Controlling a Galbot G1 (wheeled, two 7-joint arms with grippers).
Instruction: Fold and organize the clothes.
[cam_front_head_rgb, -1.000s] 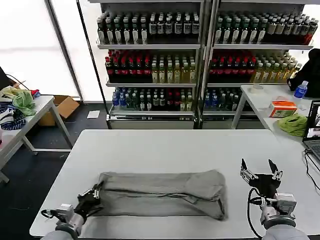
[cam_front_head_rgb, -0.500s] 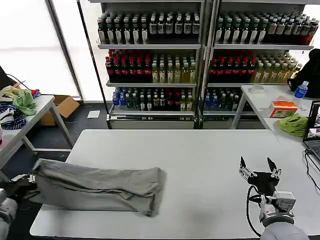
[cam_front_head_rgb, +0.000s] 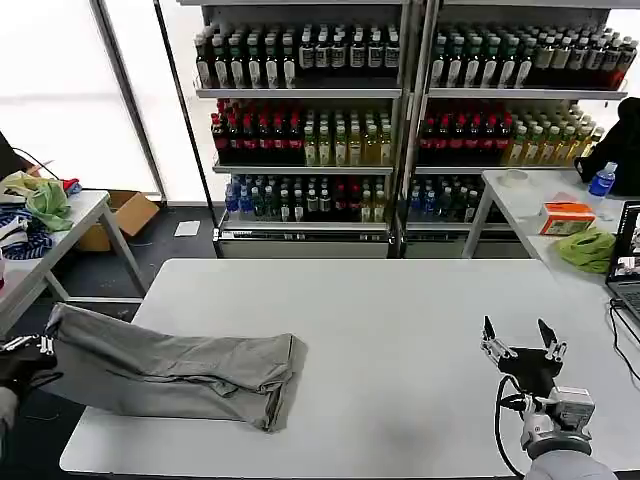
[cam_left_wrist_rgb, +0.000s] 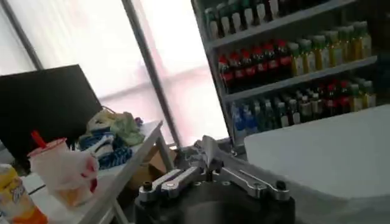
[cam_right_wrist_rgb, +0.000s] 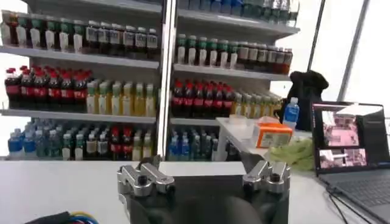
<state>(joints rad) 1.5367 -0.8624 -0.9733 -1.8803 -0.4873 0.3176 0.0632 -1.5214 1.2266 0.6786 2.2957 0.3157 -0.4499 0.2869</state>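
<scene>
Shirt pulled to the table's left edge

Cloth is the whole matter here — a light grey cotton T-shirt (cam_front_head_rgb: 170, 367), folded into a long strip, lies across the near left part of the white table (cam_front_head_rgb: 400, 310), its left end hanging past the edge. The left gripper (cam_front_head_rgb: 25, 352) sits off that edge, clamped on the shirt's left end as far as the head view shows; its wrist view shows thin cloth pinched between the fingers (cam_left_wrist_rgb: 183, 176). The right gripper (cam_front_head_rgb: 520, 345) idles over the table's near right side, fingers spread, well apart from the shirt.

The fabric looks light, limp and easily creased — it will sag and slide rather than hold a shape. A hem or shoulder corner would probably give the best hold.
</scene>
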